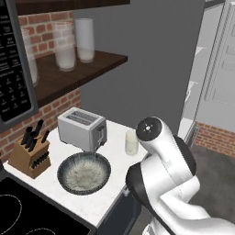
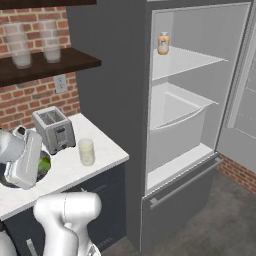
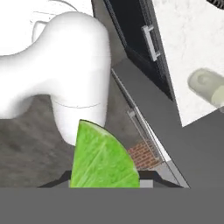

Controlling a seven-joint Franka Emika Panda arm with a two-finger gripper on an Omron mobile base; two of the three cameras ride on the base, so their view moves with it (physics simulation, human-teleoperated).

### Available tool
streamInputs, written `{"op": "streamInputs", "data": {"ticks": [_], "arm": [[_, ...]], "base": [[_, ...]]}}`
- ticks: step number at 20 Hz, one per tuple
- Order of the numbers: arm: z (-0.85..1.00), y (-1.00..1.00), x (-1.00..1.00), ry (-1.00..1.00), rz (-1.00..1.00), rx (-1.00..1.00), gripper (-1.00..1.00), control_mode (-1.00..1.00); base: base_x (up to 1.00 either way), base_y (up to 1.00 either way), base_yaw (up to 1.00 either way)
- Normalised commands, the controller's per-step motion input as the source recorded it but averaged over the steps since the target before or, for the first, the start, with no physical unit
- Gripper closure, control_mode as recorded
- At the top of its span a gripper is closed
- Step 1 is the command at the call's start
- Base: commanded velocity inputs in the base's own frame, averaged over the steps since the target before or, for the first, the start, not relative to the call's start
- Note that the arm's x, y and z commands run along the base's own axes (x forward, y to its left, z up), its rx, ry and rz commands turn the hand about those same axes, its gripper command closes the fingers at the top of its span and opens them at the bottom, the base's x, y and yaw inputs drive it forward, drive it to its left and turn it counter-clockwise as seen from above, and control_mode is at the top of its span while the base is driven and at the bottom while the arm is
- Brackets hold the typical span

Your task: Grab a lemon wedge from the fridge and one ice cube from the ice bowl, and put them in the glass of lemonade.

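A: Item one, ice bowl: we log it near the front edge of the counter, just in front of the toaster, in the left base view. No single cube can be told apart in it.

B: Item two, glass of lemonade: upright by the counter's right edge, close to the fridge wall.

A: Item three, lemon wedge: we hold it. The gripper is closed on it, jaws nipping its lower part, seen in the hand view. In the right base view a green patch shows beside the hand, over the counter's left part.

B: Its bearing?

A: In the hand view the long axis runs up from the fingers, narrow end away from the gripper, curved rind to the right, cut face toward the camera. How that sits against the room, we cannot tell.

B: Risks?

A: We judge the grip shallow, so a quick swing may let the wedge slip out. The glass mouth is small; a release off-centre could drop the wedge on the counter, and a low approach could knock the glass toward the right edge.
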Motion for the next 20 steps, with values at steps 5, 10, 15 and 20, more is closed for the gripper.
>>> {"op": "streamInputs", "data": {"ticks": [5,10,15,20], "arm": [[0.0,0.0,0.0,0.0,0.52,-0.24,1.0,-1.0],[0.0,0.07,0.38,0.0,0.35,-0.12,1.0,-1.0],[0.0,0.06,0.62,0.09,0.16,-0.05,1.0,-1.0],[-0.03,0.0,0.8,0.02,0.03,-0.04,1.0,-1.0]], "base": [[0.0,0.0,0.0],[0.0,0.0,0.0],[0.0,0.0,0.0],[0.0,0.0,0.0]]}}
